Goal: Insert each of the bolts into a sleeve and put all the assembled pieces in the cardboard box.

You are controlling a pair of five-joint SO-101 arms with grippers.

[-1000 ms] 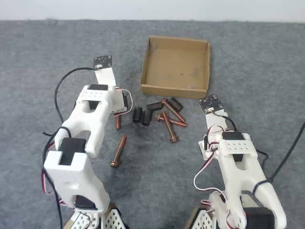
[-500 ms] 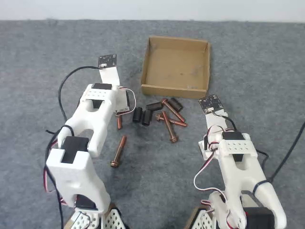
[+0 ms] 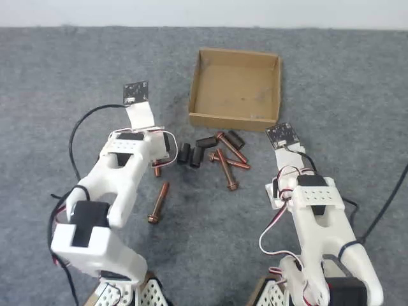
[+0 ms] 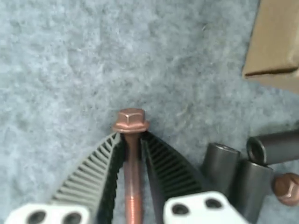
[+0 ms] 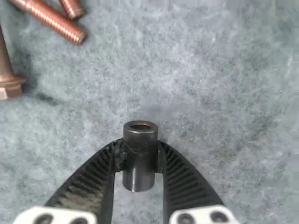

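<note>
My left gripper point(image 4: 132, 135) is shut on a copper bolt point(image 4: 131, 122), whose hex head sticks out past the fingertips over the grey carpet. In the high view that bolt point(image 3: 157, 169) peeks out beside the left arm. My right gripper point(image 5: 139, 142) is shut on a black sleeve point(image 5: 139, 156), bore facing outward. Between the arms lie several loose pieces: black sleeves point(image 3: 183, 153) point(image 3: 204, 141) point(image 3: 236, 138) and copper bolts point(image 3: 231, 147) point(image 3: 225, 169). One more bolt point(image 3: 159, 201) lies apart, nearer the left arm. The cardboard box point(image 3: 229, 120) stands open just beyond the pile.
Grey carpet covers the table. From the left wrist, three lying sleeves point(image 4: 275, 147) sit close beside the held bolt, with the box corner point(image 4: 275, 42) farther off. Two bolt shafts point(image 5: 46, 18) lie ahead of the right gripper.
The left gripper has closed on the bolt where it lay. The right arm has hardly moved.
</note>
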